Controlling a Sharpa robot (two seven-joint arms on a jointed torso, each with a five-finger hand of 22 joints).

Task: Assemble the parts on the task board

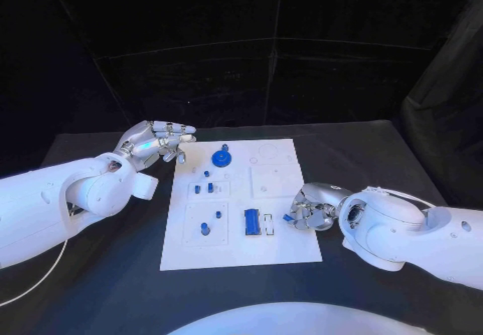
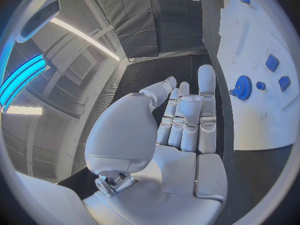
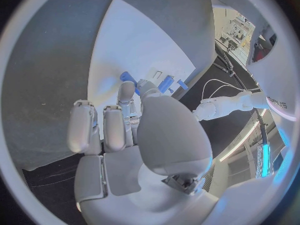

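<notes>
Head view: our right hand point(image 1: 314, 209) pinches a blue part point(image 1: 289, 218) at the board's point(image 1: 241, 255) edge; our left hand point(image 1: 153, 142) hovers empty, fingers apart. Next we judge it needs seating.

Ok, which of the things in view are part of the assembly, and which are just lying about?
Job in hand:
- flat white task board
- blue gear wheel
- blue rectangular block
- small blue pegs
- small blue part, held by the right hand

Not part of the job:
- thin white cable hanging from the left arm
</notes>
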